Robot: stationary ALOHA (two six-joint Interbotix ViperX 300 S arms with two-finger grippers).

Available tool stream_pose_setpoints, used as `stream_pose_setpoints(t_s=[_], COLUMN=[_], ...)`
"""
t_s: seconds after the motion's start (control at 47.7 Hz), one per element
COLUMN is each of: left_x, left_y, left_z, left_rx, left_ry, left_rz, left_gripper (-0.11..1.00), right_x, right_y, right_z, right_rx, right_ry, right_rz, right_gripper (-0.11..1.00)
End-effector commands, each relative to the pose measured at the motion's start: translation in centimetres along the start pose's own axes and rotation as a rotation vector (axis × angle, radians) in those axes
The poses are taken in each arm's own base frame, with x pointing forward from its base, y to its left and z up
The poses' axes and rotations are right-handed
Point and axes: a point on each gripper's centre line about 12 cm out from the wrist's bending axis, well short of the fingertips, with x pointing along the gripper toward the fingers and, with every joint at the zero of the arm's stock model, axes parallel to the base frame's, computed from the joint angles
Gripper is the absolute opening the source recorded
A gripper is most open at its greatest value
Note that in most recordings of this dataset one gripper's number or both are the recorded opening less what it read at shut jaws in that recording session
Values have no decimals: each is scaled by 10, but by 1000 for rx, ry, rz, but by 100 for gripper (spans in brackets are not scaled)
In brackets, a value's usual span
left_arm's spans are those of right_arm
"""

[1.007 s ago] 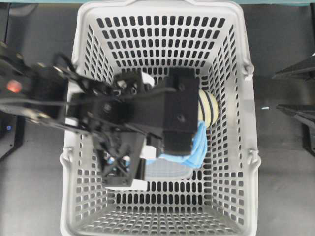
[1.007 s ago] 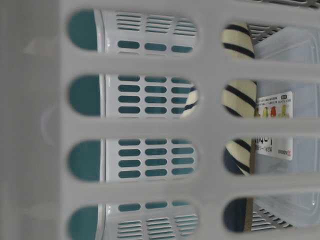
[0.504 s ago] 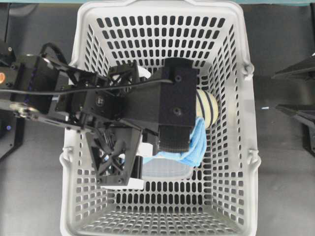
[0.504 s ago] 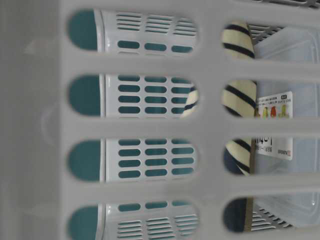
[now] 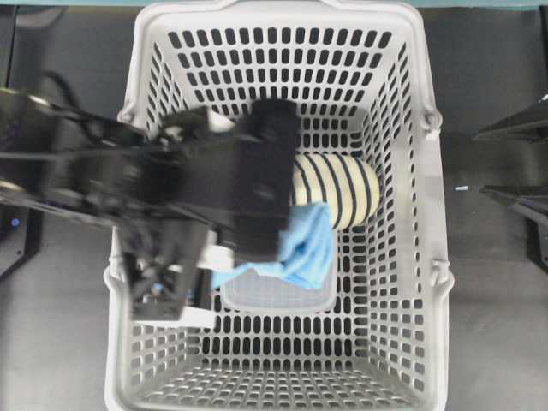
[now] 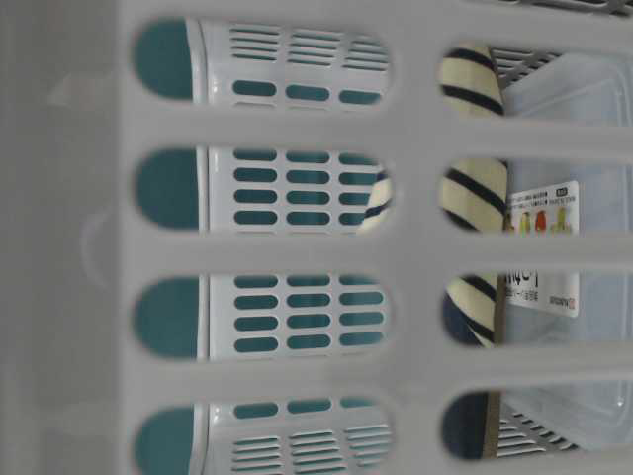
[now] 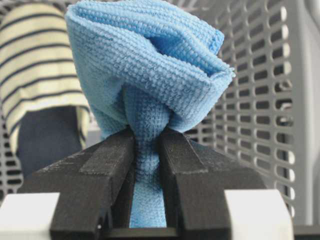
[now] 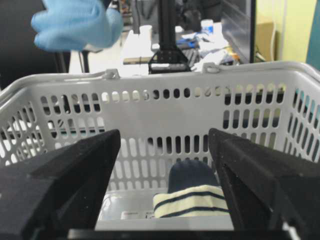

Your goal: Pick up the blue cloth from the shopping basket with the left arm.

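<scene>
The left pincer [image 7: 147, 150], clamped tight on the blue cloth [image 7: 150, 65], has risen; the cloth now hangs above the basket [image 8: 165, 107] rim, upper left in the right wrist view, so the pickup looks nearly done. The right pincer [image 8: 165, 175] gapes empty.

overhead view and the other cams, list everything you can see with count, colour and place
shopping basket: one, light grey, slotted, centre of the dark table
blue cloth: one, sky blue, pinched in the left gripper, lifted above the basket rim
striped fabric item: one, navy and cream, on the basket floor, right of centre
plastic container: one, clear with a printed label, on the basket floor below the cloth
left gripper: one, black, shut on the blue cloth
right gripper: one, black, open, outside the basket, pointing at its wall
</scene>
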Motion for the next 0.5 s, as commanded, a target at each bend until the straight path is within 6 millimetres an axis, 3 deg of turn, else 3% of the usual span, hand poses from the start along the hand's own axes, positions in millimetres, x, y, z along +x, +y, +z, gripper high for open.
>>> stream_pose_setpoints(t_s=[0.0, 0.483], left_x=[-18, -33], left_y=[1, 8], left_z=[-2, -38], left_rx=[3, 5], left_ry=[-87, -207], left_rz=[-10, -25], left_gripper=[12, 12], right_x=[1, 1], right_y=[0, 0], right_z=[3, 4], right_rx=[5, 5], right_ry=[-9, -15], right_rz=[0, 0], right_gripper=[69, 69])
